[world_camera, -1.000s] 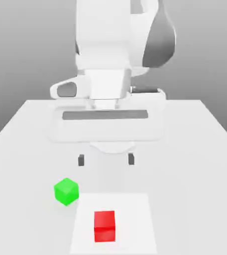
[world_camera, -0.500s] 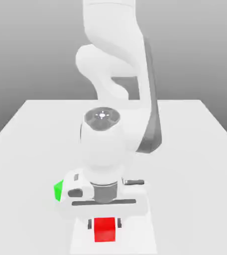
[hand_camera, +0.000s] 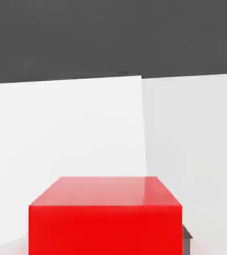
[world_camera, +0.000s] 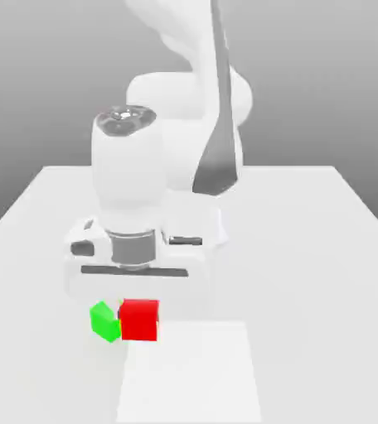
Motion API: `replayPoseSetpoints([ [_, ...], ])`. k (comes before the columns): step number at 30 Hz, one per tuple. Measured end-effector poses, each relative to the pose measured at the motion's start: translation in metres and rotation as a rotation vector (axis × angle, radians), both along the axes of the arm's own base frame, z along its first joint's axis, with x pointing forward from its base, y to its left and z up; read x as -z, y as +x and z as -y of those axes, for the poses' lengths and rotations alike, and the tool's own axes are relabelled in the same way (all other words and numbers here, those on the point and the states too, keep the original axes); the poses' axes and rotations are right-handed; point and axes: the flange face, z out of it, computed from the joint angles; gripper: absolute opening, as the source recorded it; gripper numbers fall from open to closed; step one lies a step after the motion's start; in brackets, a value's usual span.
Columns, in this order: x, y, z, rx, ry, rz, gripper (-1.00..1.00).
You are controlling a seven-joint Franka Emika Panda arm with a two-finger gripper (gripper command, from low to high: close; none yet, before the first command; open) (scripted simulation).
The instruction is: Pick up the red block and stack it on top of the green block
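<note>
Pinching the red block [world_camera: 139,320] between jaws, beside green block [world_camera: 104,320]

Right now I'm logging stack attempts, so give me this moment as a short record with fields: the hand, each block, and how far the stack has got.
hand: hand shut on the red block, hanging below the white arm
red block: red block held, partly in front of the green block in the exterior view
green block: green block on the white table, toward the exterior view's left
stack: not yet done
</note>
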Motion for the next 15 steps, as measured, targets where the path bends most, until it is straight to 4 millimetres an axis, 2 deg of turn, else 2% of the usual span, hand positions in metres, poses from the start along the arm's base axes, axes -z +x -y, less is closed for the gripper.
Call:
replayPoseSetpoints([
  [4,-0.009,-0.052,0.027,0.100,0.000,0.000,-1.00],
  [5,-0.005,-0.059,0.030,0.112,0.001,0.001,-1.00],
  [12,0.051,-0.065,0.033,0.126,0.002,0.001,-1.00],
  [13,0.055,-0.065,0.032,0.125,0.001,0.001,1.00],
  [15,0.055,-0.065,0.031,0.122,0.001,0.001,1.00],
])
